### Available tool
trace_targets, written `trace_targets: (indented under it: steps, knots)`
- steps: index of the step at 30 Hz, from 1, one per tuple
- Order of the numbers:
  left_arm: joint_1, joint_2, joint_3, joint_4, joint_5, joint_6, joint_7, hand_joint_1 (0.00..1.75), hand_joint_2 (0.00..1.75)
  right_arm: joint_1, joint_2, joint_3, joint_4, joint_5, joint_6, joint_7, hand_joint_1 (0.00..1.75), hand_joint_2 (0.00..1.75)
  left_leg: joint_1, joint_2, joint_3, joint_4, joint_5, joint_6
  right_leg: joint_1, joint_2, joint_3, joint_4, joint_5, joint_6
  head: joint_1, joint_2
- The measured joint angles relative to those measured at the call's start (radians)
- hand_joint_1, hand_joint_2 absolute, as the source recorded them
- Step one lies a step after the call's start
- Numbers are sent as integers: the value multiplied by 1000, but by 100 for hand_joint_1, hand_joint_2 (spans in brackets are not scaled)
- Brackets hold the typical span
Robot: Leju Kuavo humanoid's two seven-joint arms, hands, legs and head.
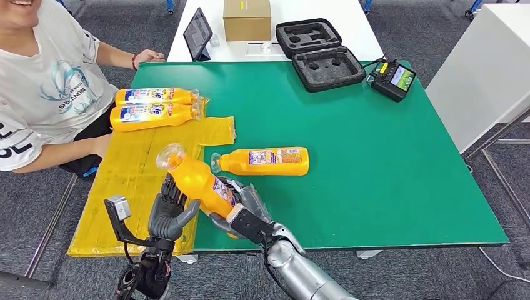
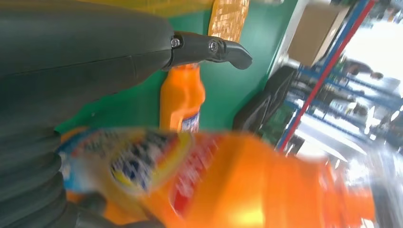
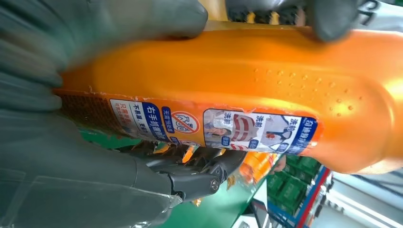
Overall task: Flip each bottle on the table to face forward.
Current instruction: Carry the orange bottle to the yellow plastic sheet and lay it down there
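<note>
My right hand point(image 1: 242, 211) grips an orange bottle point(image 1: 201, 181) by its lower body and holds it tilted above the table's front edge, with the clear cap point(image 1: 170, 155) up and to the left. The right wrist view shows its fingers wrapped around the bottle point(image 3: 266, 71), whose back label faces the camera. My left hand point(image 1: 170, 210) stands upright against the bottle's left side with fingers spread. In the left wrist view the bottle point(image 2: 247, 180) is blurred before the palm. A second bottle point(image 1: 265, 160) lies on the green table point(image 1: 375, 162). Two more bottles point(image 1: 156, 106) lie on the yellow mat point(image 1: 131, 181).
A person point(image 1: 50, 81) sits at the table's left, one hand resting on its far corner. A tablet point(image 1: 199, 32), a cardboard box point(image 1: 247, 19), an open foam case point(image 1: 319, 53) and a black controller point(image 1: 394, 78) stand at the back. A white table point(image 1: 487, 69) stands on the right.
</note>
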Motion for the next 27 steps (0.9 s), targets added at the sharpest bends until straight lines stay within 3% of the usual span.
trace_targets:
  steps: [10,21,22,25,27]
  knots:
    - [-19,1,-29,4,9,-29,13,0,175,-2,2,23,46,67,-13,16,175,175,0,0,0,0,0,0,0,0,0,0,0,0,0,0]
    - [-50,5,-43,46,8,-28,15,2,175,-47,47,76,95,141,-12,66,175,175,0,1,0,0,0,0,0,1,0,0,0,0,0,0]
    - [-49,6,-43,48,8,-28,15,34,175,-52,49,83,97,145,-12,73,175,175,0,1,0,0,0,0,0,1,0,0,0,0,0,0]
    - [-49,8,-42,52,8,-27,13,161,175,-63,53,107,99,150,-16,88,175,175,0,1,0,0,0,0,0,1,0,0,0,0,0,0]
    - [-49,11,-43,53,5,-29,11,175,175,-67,53,118,100,148,-22,93,175,175,0,1,0,0,0,0,0,1,0,0,0,0,0,0]
